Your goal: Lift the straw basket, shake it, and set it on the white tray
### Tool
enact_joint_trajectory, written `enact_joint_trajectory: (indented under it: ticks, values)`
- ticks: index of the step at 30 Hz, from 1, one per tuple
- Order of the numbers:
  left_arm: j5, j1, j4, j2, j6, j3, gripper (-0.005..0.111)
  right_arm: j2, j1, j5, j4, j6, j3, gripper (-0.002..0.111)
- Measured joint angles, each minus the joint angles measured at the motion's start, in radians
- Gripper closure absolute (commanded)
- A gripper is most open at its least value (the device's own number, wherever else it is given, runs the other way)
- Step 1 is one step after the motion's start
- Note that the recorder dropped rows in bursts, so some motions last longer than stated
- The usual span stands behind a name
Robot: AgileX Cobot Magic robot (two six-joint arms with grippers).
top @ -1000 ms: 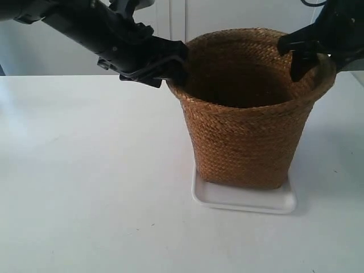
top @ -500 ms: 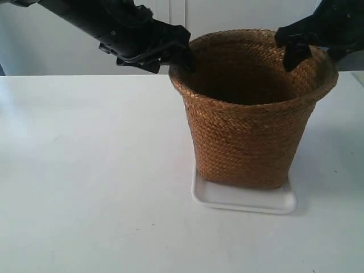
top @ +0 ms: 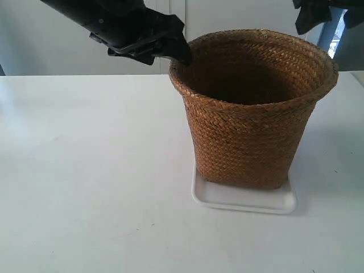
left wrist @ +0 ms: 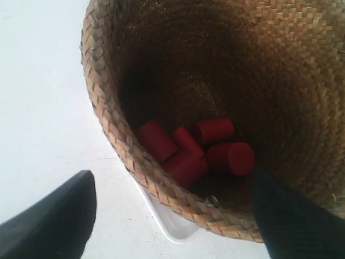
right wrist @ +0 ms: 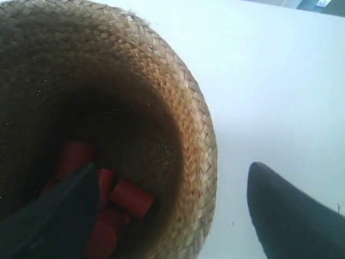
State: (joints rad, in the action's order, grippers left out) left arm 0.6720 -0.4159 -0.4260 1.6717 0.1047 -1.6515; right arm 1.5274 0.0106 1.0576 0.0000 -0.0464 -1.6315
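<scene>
The straw basket (top: 250,131) stands upright on the white tray (top: 244,202), its base covering most of the tray. The black gripper of the arm at the exterior view's left (top: 179,54) hovers just beside and above the basket's rim. The other arm's gripper (top: 318,14) hangs higher, at the top edge. In the left wrist view my left gripper (left wrist: 170,178) is open, above the rim of the basket (left wrist: 302,65) and a corner of the tray (left wrist: 170,224). My right gripper (right wrist: 172,167) is open too, above the rim of the basket (right wrist: 188,108). Neither touches the basket.
Several red cylinders (left wrist: 232,156) lie on the basket's dark floor, and these cylinders (right wrist: 132,198) also show in the right wrist view. The white table (top: 85,170) stretches wide around the tray. A pale wall stands behind.
Both grippers have risen off the basket's rim, which they straddled a second ago. The one at the exterior view's right rose farthest. The basket stays on the tray.
</scene>
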Motion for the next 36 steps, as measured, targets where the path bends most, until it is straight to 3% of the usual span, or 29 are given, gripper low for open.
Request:
enact_joint_trajectory:
  ticks: [4, 7, 9, 12, 15, 19, 23, 28, 32, 36]
  values:
    - [0.011, 0.0, 0.005, -0.039, 0.0, 0.0, 0.026, -0.041, 0.0, 0.0, 0.0, 0.0, 0.0, 0.037]
    - [0.016, 0.0, 0.042, -0.076, 0.0, 0.0, 0.035, -0.079, 0.0, 0.0, 0.0, 0.0, 0.0, 0.037]
    - [0.019, 0.0, 0.074, -0.112, 0.0, 0.0, 0.049, -0.115, 0.0, 0.0, 0.006, 0.0, 0.0, 0.037]
    - [0.02, 0.0, 0.125, -0.172, -0.011, 0.0, 0.08, -0.177, 0.0, 0.0, 0.006, 0.0, 0.0, 0.041]
    - [0.022, 0.0, 0.17, -0.244, -0.014, 0.0, 0.106, -0.24, 0.0, 0.008, 0.015, 0.0, 0.0, 0.062]
    - [0.031, 0.0, 0.198, -0.362, -0.006, 0.004, 0.107, -0.337, -0.002, 0.026, 0.087, -0.013, 0.022, 0.108]
    - [0.035, 0.0, 0.215, -0.536, 0.002, 0.115, 0.107, -0.532, -0.005, -0.047, 0.169, -0.083, 0.173, 0.108]
    - [-0.042, 0.0, 0.312, -0.938, -0.02, 0.525, 0.107, -0.941, -0.005, -0.194, 0.18, -0.16, 0.612, 0.108]
    - [-0.145, 0.0, 0.344, -1.152, -0.039, 0.792, 0.107, -1.1, -0.005, -0.229, 0.178, -0.18, 0.917, 0.108]
    - [-0.093, 0.0, 0.344, -1.188, -0.043, 0.864, 0.107, -1.127, -0.005, -0.144, 0.178, -0.18, 1.025, 0.108]
